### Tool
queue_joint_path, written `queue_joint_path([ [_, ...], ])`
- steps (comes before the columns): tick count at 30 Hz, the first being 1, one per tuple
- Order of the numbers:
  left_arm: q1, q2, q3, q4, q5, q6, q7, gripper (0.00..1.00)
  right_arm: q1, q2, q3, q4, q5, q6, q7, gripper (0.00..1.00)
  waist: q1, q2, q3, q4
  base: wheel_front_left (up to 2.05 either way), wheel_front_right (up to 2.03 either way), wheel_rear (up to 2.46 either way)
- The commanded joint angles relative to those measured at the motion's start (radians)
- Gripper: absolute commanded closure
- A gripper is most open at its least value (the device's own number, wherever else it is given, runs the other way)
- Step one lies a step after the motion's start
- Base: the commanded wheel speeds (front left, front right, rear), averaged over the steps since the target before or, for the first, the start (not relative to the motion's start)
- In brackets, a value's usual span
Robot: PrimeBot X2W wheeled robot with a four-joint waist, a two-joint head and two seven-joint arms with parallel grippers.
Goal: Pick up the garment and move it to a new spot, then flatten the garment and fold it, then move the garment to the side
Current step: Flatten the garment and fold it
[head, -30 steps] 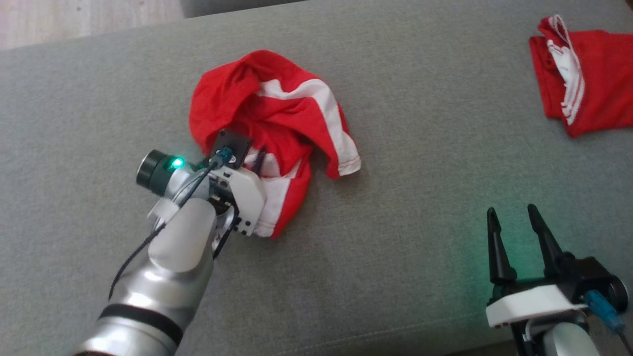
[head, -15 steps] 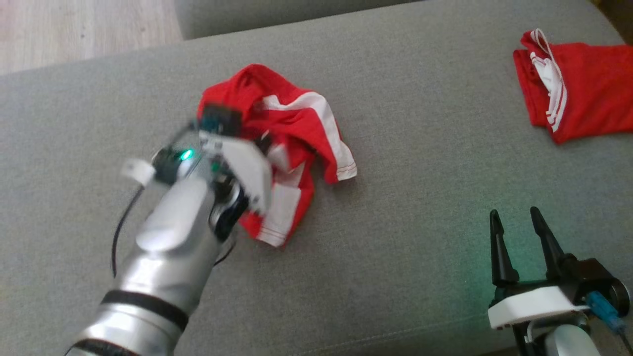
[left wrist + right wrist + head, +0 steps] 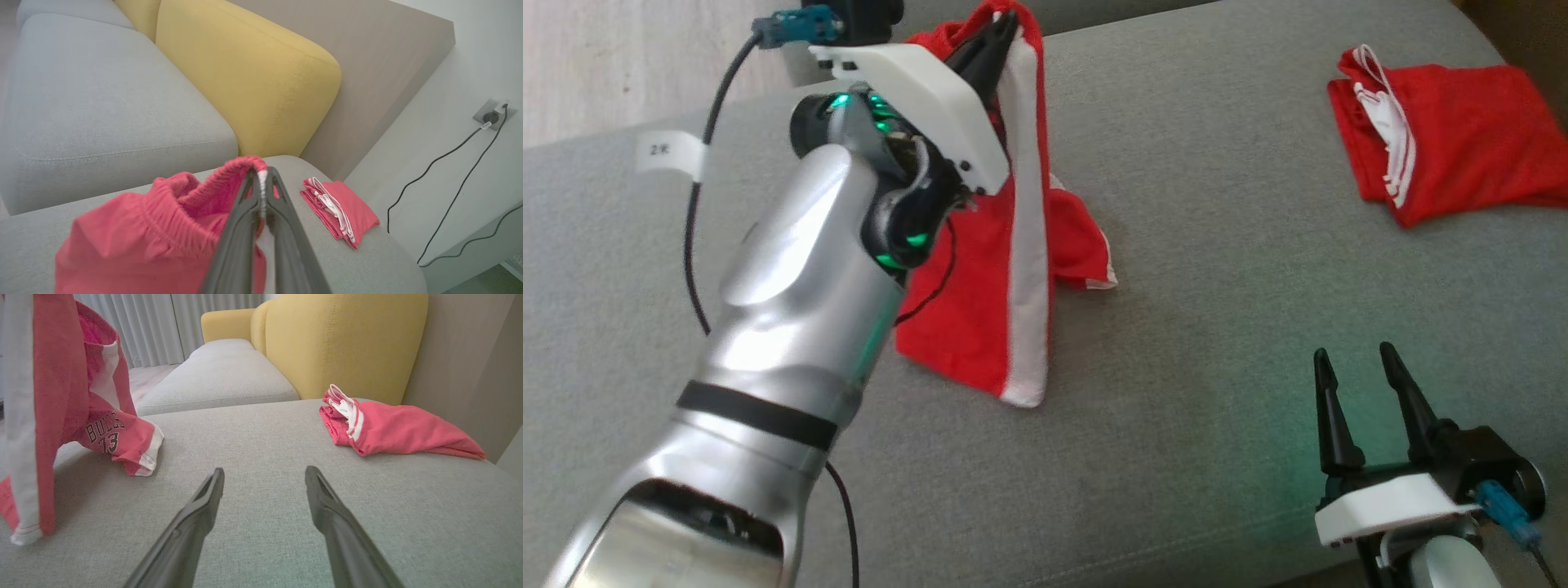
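While the left gripper (image 3: 1003,26) is holding the red garment (image 3: 980,310) high over the far left of the grey sofa seat (image 3: 1217,343), its two dark fingers are pressing tight together on the elastic waistband. This is plain in the left wrist view. Held this way, the shorts are hanging open under their own weight rather than lying bunched. A white side stripe is running straight down the hanging cloth. The lowest hem is either brushing the seat or hanging just above it; I cannot tell which. One leg, printed with a team name and a number, is draping toward the right and resting on the seat. The right gripper (image 3: 1352,359) is sitting low at the near right with its fingers spread wide and nothing between them, seemingly waiting clear of the cloth. A second red garment (image 3: 1445,139) is lying folded at the far right, well apart, probably parked out of the way.
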Motion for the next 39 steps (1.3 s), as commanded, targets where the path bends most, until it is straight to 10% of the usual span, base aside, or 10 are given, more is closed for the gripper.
queue_joint_path([
  [1,-0.070,0.023,0.005,-0.049,-0.017,0.015,-0.020,1.00,-0.027,-0.008,0.022,-0.023,0.004,0.007,-0.011,0.00,0.0000,0.0000,-0.004,-0.011,0.00,0.00,0.00],
  [12,-0.166,0.023,-0.064,-0.104,-0.145,0.154,-0.220,1.00,-0.026,-0.008,0.019,-0.013,0.012,0.007,-0.011,0.00,0.0000,0.0000,-0.021,-0.051,0.00,0.00,0.00],
  [19,-0.119,0.023,-0.117,-0.148,-0.233,0.165,-0.323,1.00,-0.017,-0.008,-0.006,-0.017,0.012,0.007,-0.011,0.00,0.0000,0.0000,-0.015,-0.028,0.00,0.00,0.00],
  [33,0.547,0.229,-0.102,-0.497,-0.203,0.305,-0.378,1.00,0.020,-0.008,-0.046,-0.012,-0.013,0.007,-0.011,0.00,0.0000,0.0000,-0.005,0.153,0.00,0.00,0.00],
  [39,0.765,0.189,-0.004,-0.503,-0.165,0.260,-0.380,1.00,0.012,-0.008,-0.027,-0.007,-0.033,0.007,-0.011,0.00,0.0000,0.0000,-0.004,0.217,0.00,0.00,0.00],
])
